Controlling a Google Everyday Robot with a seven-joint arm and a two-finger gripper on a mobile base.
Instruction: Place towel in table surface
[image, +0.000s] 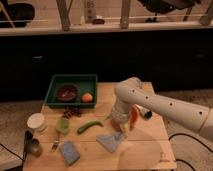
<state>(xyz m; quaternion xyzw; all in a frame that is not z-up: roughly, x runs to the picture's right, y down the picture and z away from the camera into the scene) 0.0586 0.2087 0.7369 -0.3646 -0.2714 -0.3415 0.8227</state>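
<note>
Now, low in the frame's centre, the towel (111, 141) is lying flat on the table surface (145, 150), while just right of it the gripper (123, 131) is hanging, whether clamped or parted being impossible to tell.

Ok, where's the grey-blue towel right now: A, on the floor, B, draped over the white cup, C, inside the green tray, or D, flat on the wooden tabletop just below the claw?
D: the towel lies on the bare table surface, with the claw at its upper right edge, well away from the green tray.
</note>
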